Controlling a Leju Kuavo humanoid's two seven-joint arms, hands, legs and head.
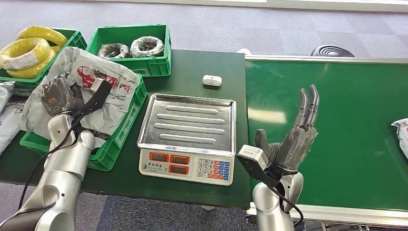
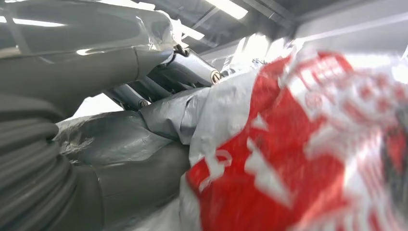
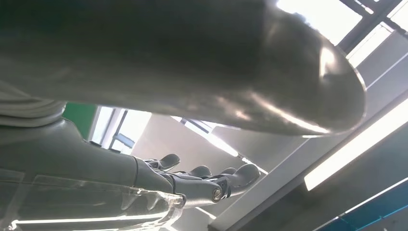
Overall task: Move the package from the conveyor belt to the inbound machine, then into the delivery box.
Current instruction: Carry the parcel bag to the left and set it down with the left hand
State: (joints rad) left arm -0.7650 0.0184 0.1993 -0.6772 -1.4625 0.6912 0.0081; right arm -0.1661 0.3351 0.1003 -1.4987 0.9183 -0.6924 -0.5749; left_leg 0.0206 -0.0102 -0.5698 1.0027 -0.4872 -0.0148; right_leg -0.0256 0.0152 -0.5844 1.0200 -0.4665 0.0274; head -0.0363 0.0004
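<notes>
From the head view, the left robot hand (image 1: 60, 96) lay against a crumpled grey plastic mailer with red print (image 1: 91, 84), which sat on top of the near green plastic crate (image 1: 115, 139) at the left end of the dark green tabletop (image 1: 192, 72); whether the fingers were clamped on the bag could not be told there. The mailer's long axis ran roughly from the near left to the far right of the crate. Two more green crates stood behind: the far-left crate (image 1: 72, 36) held yellow cable coils (image 1: 29, 50), the far-middle crate (image 1: 144, 65) held two dark wire coils (image 1: 130, 47). A silver-trayed electronic scale (image 1: 187, 137) stood mid-tabletop, a small white oval device (image 1: 211, 80) beyond it. The right robot hand (image 1: 293, 139) hung over the green conveyor belt (image 1: 337, 120), fingers straight, apart, holding nothing. Another white parcel (image 1: 401, 134) showed at the belt's right edge.

The left wrist view showed the grey thumb and darker fingers (image 2: 192, 67) pressed around the bag's folds (image 2: 298, 154), gripping it.

The right wrist view showed extended fingers (image 3: 211, 180) against ceiling lights.
</notes>
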